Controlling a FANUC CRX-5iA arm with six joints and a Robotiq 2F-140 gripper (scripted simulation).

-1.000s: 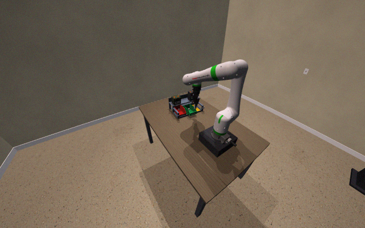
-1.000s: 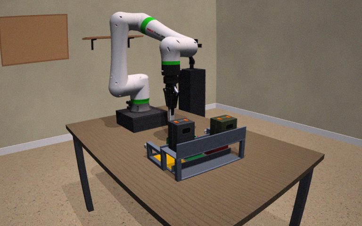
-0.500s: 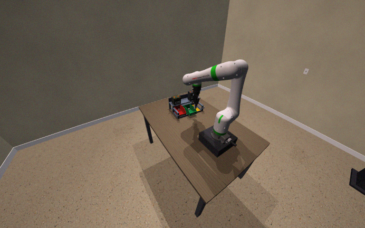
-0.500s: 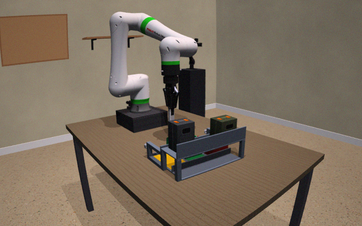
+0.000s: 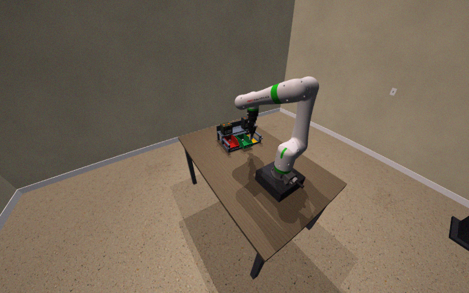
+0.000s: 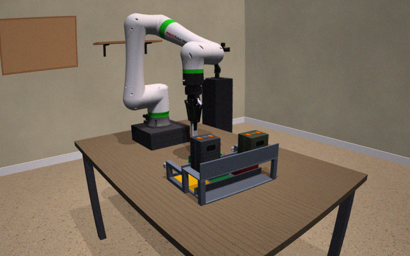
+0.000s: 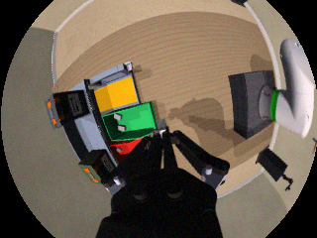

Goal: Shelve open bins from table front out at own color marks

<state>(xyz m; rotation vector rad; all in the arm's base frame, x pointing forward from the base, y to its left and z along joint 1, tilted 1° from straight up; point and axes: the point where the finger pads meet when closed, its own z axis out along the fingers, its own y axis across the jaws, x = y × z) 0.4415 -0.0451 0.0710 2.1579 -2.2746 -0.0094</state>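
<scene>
On the worktop (image 6: pixel 126 168) stands a grey shelf (image 6: pixel 242 160), and both bins sit in it side by side: the green bin (image 7: pixel 129 121) in the middle place, the red bin (image 5: pixel 231 141) next to it, with a yellow mark (image 7: pixel 115 94) bare on the green bin's other side. Two dark boxes (image 6: pixel 205 148) stand on the shelf's top board. The pincer (image 6: pixel 193 130) hangs point down just in front of the green bin, its fingers together on nothing; whether the tips touch the bin's front is hard to judge.
</scene>
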